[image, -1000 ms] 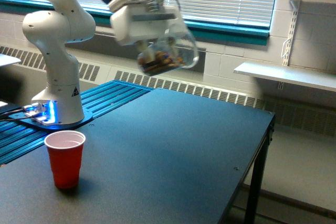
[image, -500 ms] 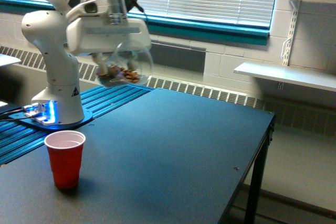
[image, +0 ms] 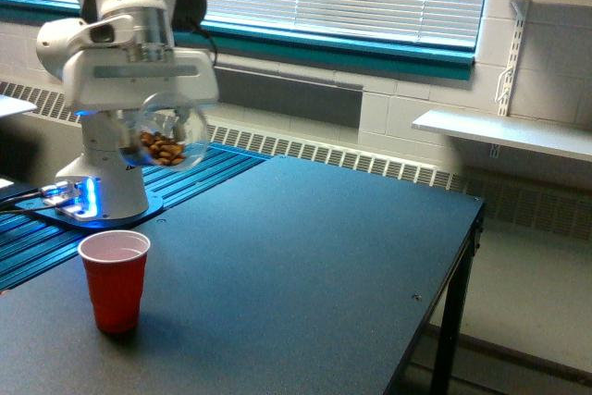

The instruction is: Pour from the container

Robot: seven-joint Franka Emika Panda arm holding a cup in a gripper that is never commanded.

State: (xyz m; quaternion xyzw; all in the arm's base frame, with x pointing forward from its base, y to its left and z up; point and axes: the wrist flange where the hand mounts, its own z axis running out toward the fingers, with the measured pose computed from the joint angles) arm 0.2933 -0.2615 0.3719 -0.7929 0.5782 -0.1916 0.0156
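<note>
The arm's gripper (image: 157, 116) hangs over the far-left part of the table (image: 305, 265), w/ the jar (image: 166, 139) clamped under it, so jaws are closed on the jar, though the fingers themselves are mostly hidden behind the white hand body. Jar is clear, rounded, tipped over on its side up in the air, and there's a small pile of brown bits (image: 163, 147) sitting in its low side. Red cup (image: 115, 281) stands upright on the near-left of the table, below the jar and a bit left of it, well apart, looks empty inside afaict. Robot base (image: 104, 182) sits just behind, on the blue ribbed strip (image: 199, 168).
</note>
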